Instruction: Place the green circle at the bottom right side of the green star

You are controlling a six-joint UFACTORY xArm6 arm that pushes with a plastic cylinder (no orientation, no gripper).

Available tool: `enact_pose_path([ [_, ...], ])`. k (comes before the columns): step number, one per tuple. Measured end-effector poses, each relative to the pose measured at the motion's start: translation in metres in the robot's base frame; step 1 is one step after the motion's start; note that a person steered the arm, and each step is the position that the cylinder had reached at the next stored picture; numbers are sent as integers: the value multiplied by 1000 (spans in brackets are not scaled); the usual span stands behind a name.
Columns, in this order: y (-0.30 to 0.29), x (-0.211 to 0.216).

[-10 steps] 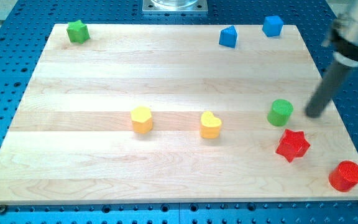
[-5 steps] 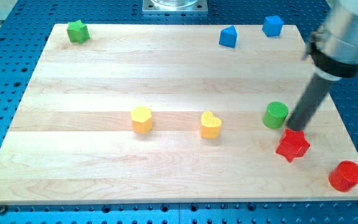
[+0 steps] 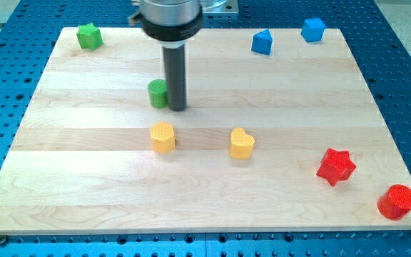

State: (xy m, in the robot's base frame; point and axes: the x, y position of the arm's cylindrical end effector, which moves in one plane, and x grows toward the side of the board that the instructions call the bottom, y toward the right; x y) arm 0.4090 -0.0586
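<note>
Your pale, wood-grained tabletop (image 3: 205,185) held small matte blocks. The green circle (image 3: 158,93), a short round cylinder standing upright with no long axis to speak of, sat left of centre, well below and right of the green star (image 3: 88,36) in the top left corner. My tip (image 3: 178,108) touched the circle's right side; the dark rod stood nearly upright. You had no jaws fitted.
</note>
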Motion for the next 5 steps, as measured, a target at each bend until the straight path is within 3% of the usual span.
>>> enact_pose_path([
  [2, -64, -44],
  [3, -62, -13],
  [5, -98, -62],
])
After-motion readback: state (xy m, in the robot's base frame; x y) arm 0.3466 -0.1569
